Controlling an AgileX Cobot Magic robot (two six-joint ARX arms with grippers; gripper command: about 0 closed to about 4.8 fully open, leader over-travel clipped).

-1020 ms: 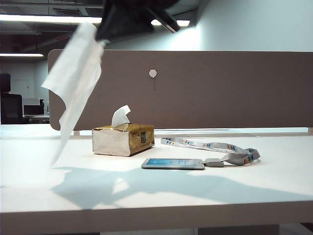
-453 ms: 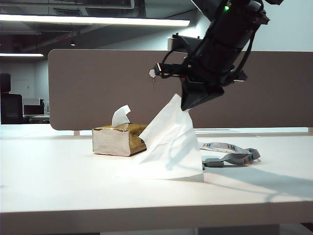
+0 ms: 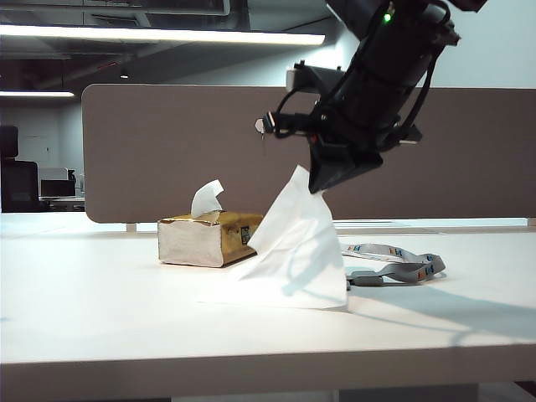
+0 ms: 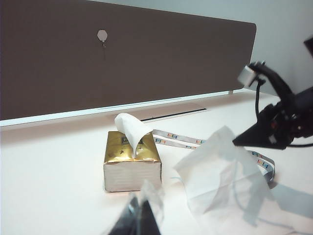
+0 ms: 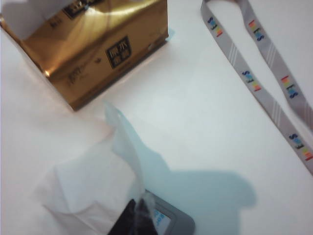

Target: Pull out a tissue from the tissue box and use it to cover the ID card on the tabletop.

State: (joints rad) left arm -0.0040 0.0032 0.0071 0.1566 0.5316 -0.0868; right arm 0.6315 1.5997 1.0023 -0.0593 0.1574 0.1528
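Tissue hangs from the right gripper, whose jaws are pinched shut on the sheet's top corner above the middle of the tabletop. The sheet slopes down from the gripper, and its lower edge rests on the tabletop, draped over the spot beside the grey clip. In the exterior view the ID card is hidden behind the sheet; in the right wrist view a corner of the card, light-blue face in a grey holder, shows past the tissue close to the gripper's dark tip.

Its lanyard loops away toward the right edge of the tabletop, coloured marks visible along the band.

Gold tissue box stands just left of the draped sheet, nearer the brown-grey partition along the back edge, with a white tuft standing up from its top. The left wrist view shows the box, the tuft and the sheet apart from one another, and the right gripper holding the sheet's corner.

Left gripper stays low near the front edge, short of the box; only dark, blurred fingertips show, and its jaws are shut.
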